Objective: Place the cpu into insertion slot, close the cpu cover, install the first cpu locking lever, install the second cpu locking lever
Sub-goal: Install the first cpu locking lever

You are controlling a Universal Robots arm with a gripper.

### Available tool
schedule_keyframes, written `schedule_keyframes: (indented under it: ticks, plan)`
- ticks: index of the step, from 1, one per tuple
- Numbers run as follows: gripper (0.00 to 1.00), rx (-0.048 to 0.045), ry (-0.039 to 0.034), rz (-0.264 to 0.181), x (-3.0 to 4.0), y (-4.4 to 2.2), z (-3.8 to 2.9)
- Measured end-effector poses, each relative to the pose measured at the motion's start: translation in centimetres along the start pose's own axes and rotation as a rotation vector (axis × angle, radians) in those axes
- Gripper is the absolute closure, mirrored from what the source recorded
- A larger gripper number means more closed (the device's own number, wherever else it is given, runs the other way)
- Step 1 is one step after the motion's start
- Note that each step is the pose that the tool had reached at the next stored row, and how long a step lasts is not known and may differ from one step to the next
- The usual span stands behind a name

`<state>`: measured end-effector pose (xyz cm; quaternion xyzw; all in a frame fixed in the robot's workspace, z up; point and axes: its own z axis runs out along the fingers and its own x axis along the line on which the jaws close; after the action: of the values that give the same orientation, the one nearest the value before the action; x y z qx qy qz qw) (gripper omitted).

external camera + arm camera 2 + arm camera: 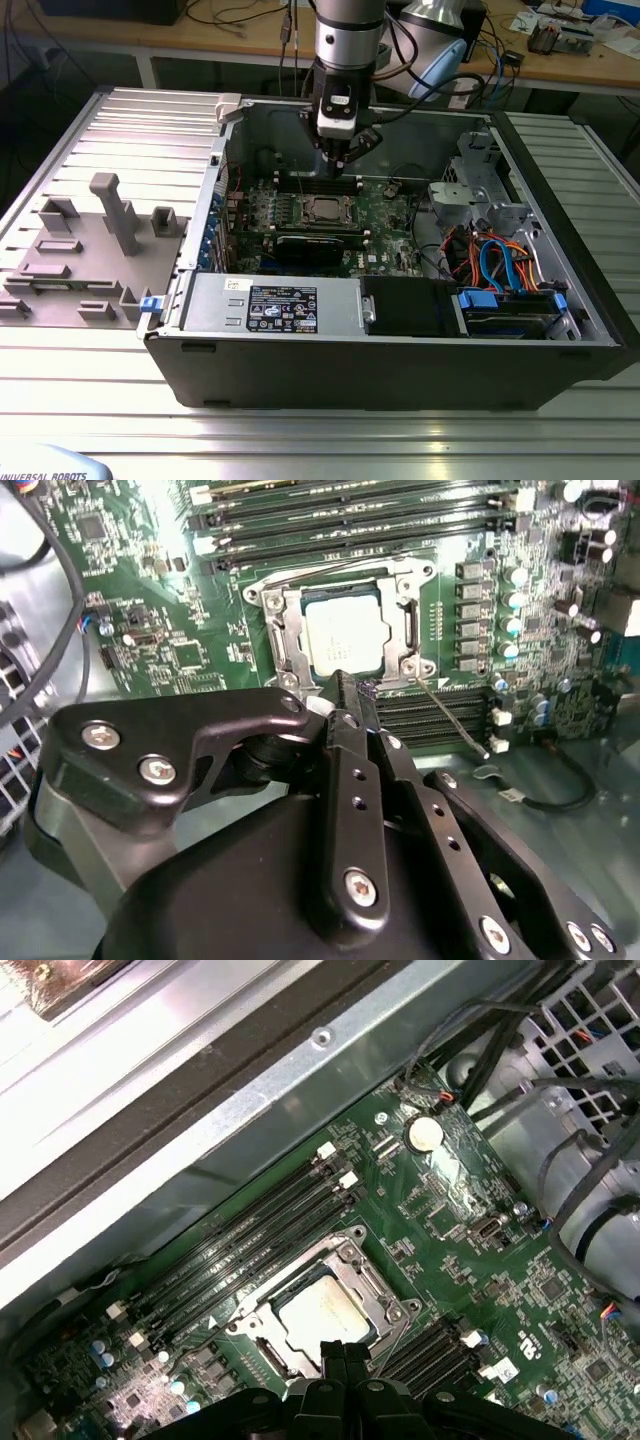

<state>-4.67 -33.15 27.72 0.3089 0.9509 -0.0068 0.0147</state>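
1. now, the cpu (342,630) is lying flat in the insertion slot (343,213), and its silver top is showing through the cut-out of the cpu cover (291,630), which is lying down around it.
2. in the second wrist view, a thin metal lever (455,720) is slanting away from one corner of the slot and crossing the nearby memory slots (430,712).
3. the gripper (350,685) is hovering just above the slot's edge, and its fingers (331,1355) are pressing together with nothing between them.
4. in the exterior view, the gripper is hanging over the green circuit board (395,215) at the slot's far side, inside the open computer case (400,350), which is resting on a ribbed metal table (300,440).
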Motion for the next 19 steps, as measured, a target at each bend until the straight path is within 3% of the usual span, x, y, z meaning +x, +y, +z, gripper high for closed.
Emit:
schedule_keyframes:
  ticks: [1, 8, 19]
  plan:
    - [0.89, -0.0012, -0.0001, -0.035, 0.00, 0.00, 0.00]
    - [0.89, -0.0053, -0.0007, -0.164, 0.00, 0.00, 0.00]
    - [0.89, -0.0057, -0.0007, -0.175, 0.00, 0.00, 0.00]
